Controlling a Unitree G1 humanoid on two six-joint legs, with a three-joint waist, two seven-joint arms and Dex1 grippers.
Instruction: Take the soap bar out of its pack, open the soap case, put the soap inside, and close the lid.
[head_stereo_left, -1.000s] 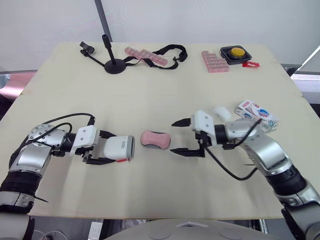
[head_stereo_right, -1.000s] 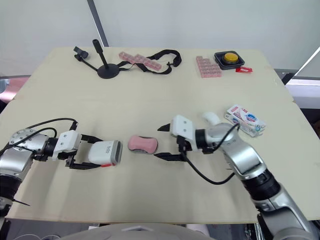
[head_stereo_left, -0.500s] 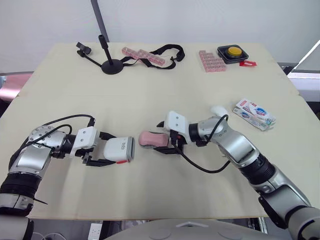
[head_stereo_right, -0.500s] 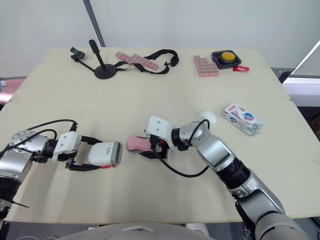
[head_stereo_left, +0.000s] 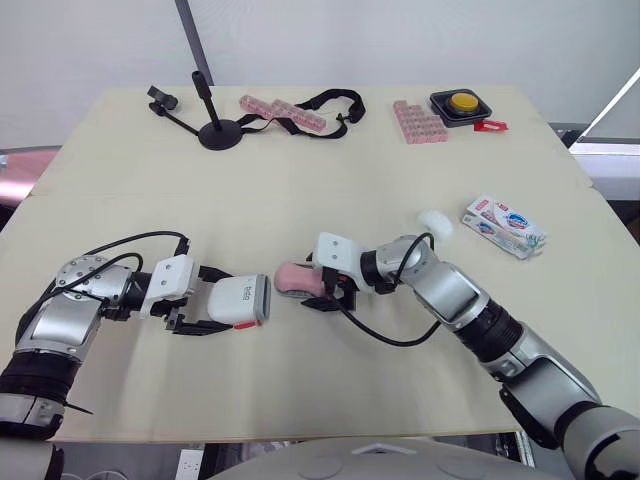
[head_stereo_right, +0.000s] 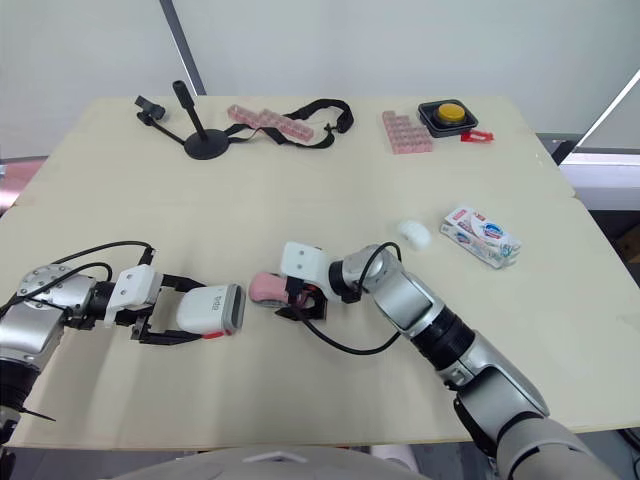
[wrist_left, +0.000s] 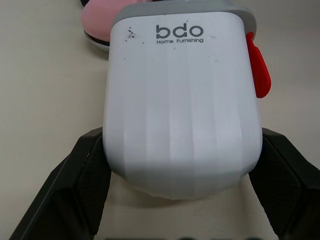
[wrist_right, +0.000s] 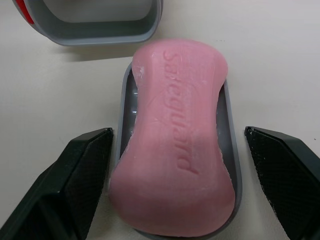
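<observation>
The pink soap bar (wrist_right: 175, 135) lies unwrapped in a shallow grey tray (wrist_right: 229, 150) on the worktop (head_stereo_left: 300, 200). The right wrist view shows what the head views cannot: raised lettering on the bar, and the tray's rim showing along both long sides of it. The left wrist view adds the "bdo Home Furnishing" print and red side tab on the white case cover (wrist_left: 182, 100), which has a grey rim. The cover is held on its side just beside the soap, its hollow mouth facing the bar.

The right gripper (head_stereo_left: 312, 287) has its jaws spread wide, one on each side of the soap's tray. One is right at the rim and the other stands slightly clear. The left gripper (head_stereo_left: 222, 300) has its jaws closed against the cover's two sides. The printed soap pack (head_stereo_left: 503, 226) lies well apart from the soap, beyond the right arm.
</observation>
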